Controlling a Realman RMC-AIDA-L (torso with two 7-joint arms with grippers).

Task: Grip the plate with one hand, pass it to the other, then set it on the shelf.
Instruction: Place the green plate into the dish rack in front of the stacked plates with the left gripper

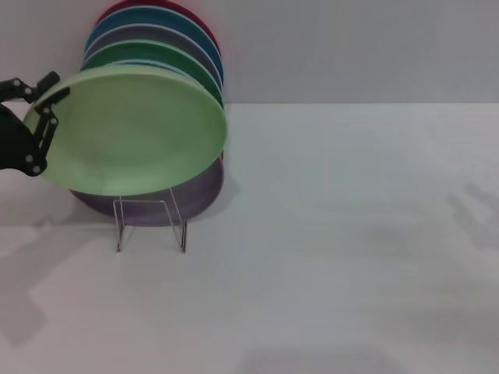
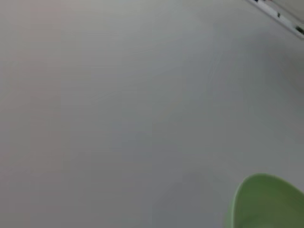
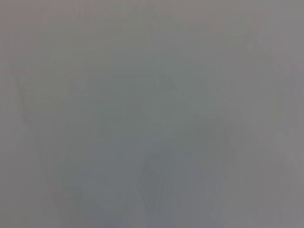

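The pale mint-green plate [image 1: 136, 132] is tilted, face toward me, in front of a leaning row of plates at the back left. My left gripper [image 1: 51, 105] is black and comes in from the left edge. It is shut on the plate's left rim and holds it above the metal-wire shelf [image 1: 150, 222]. Whether the plate touches the shelf I cannot tell. A part of the plate also shows in the left wrist view [image 2: 266, 204]. My right gripper is out of view; the right wrist view shows only grey surface.
Behind the held plate lean a darker green plate [image 1: 152, 54], a grey one, a blue one [image 1: 156, 22] and a red one; a lilac plate [image 1: 199, 191] is just behind and below it. The white table [image 1: 351, 234] extends right and forward.
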